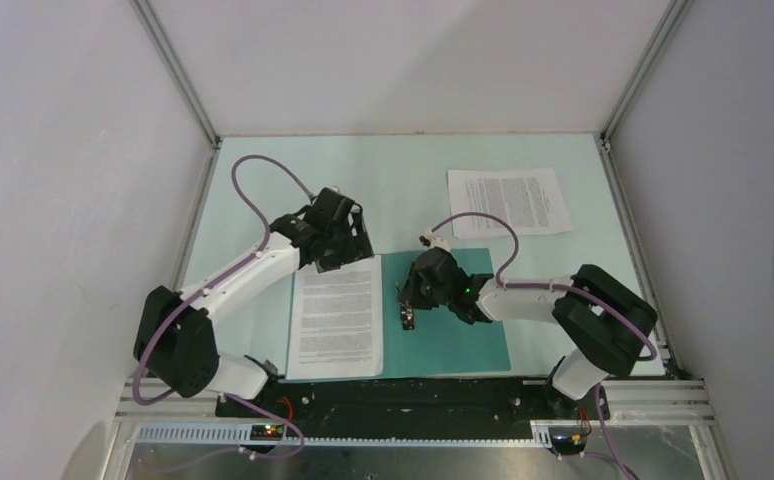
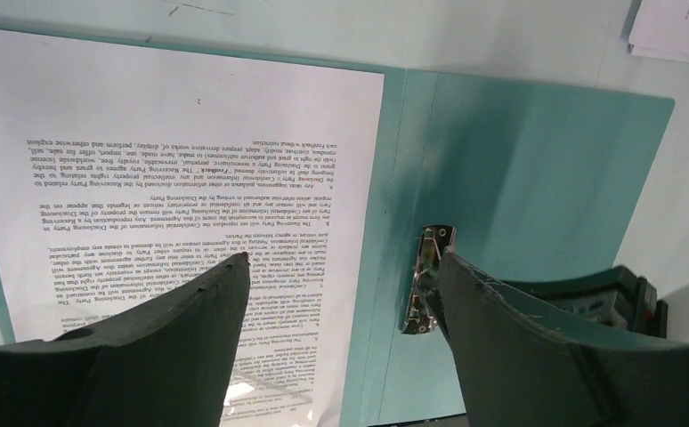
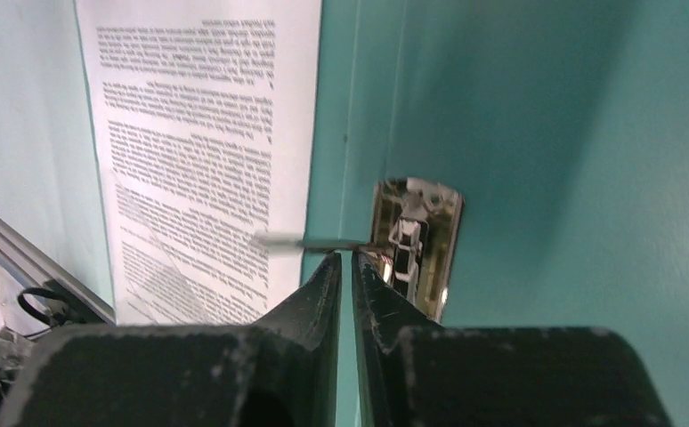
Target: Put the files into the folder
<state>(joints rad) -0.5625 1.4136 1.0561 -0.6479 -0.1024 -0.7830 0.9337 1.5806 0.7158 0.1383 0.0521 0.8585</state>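
The dark teal folder (image 1: 463, 330) lies open on the table. One printed sheet (image 1: 338, 315) lies flat on its left half. The second sheet (image 1: 508, 202) lies on the table at the back right, outside the folder. My left gripper (image 1: 348, 250) is open and empty above the far end of the first sheet (image 2: 190, 169), near the spine. My right gripper (image 1: 410, 300) is shut, its tips (image 3: 345, 258) against the thin raised lever of the metal clip (image 3: 417, 231) at the spine. The clip also shows in the left wrist view (image 2: 430, 267).
Pale mint tabletop (image 1: 263, 200) inside white walls with metal frame posts. A metal rail (image 1: 413, 395) runs along the near edge by the arm bases. The right arm's body lies over the folder's right half.
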